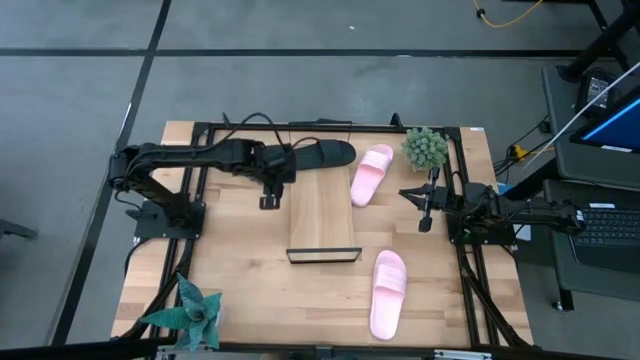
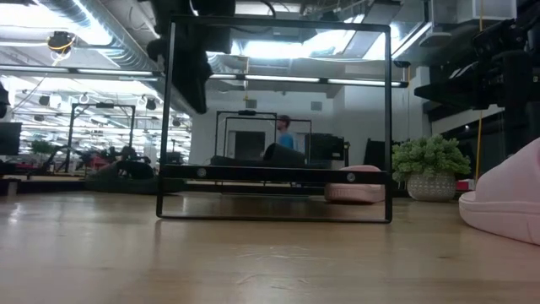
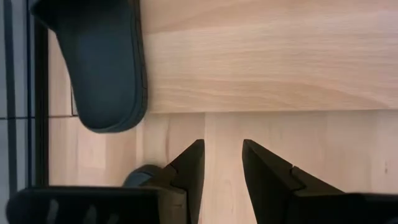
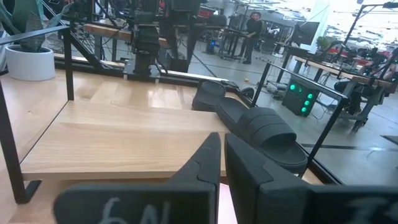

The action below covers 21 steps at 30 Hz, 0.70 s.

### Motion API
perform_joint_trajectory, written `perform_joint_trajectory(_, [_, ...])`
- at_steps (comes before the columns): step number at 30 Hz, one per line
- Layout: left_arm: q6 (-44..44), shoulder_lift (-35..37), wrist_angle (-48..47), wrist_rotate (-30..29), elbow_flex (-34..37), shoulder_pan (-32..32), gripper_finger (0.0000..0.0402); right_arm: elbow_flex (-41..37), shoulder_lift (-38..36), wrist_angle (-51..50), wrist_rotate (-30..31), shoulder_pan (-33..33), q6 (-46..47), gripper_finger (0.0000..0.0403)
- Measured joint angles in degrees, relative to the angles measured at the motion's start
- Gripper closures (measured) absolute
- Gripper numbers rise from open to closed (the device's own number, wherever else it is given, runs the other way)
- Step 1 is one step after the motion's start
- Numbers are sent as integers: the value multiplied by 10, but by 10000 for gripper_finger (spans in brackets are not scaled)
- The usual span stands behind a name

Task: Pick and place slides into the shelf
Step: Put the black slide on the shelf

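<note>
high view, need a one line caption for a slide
Left pincer hovers empty beside the shelf, one black slide on its far end, two pink slides on the table.

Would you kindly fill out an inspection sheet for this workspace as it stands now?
Surface: wooden table, bare wood between items.
Job's things: shelf at centre; a black slide lies on its far end, a second black slide left of it; one pink slide beside the shelf, another pink slide near the front edge.
Clutter: round potted plant at the back right, spiky plant at the front left.
Grippers: left end effector open, empty, over the shelf edge; right end effector shut, empty, waiting at the right.
Cables: yellow cable on the floor.
Surroundings: a person far behind.
</note>
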<state>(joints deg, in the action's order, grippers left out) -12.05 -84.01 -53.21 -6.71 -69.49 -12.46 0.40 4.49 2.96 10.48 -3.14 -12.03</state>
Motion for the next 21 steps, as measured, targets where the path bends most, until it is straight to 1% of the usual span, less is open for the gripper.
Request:
perform_joint_trajectory(4, [16, 0, 1, 0, 0, 7, 302, 0, 0, 0, 0, 0, 0, 377])
perform_joint_trajectory(6, [52, 0, -5, -3, 0, 7, 302, 0, 0, -1, -7, 0, 0, 377])
perform_joint_trajectory(8, [100, 0, -31, -23, 0, 8, 302, 0, 0, -3, -19, 0, -1, 377])
perform_joint_trajectory(9, [121, 0, -46, -42, 0, 13, 302, 0, 0, -3, -24, 0, -1, 377])
perform_joint_trajectory(13, [187, 7, -50, -169, 26, 46, 302, 0, 0, -4, -26, 0, -1, 377])
perform_joint_trajectory(14, [206, 8, -48, -191, 36, 54, 302, 0, 0, -4, -26, 0, -1, 377])
perform_joint_trajectory(16, [247, 16, -48, -219, 62, 68, 302, 0, 0, -4, -26, 0, -2, 377])
perform_joint_trajectory(21, [373, 44, -44, -260, 123, 94, 302, 0, 0, -5, -26, 0, -3, 377])
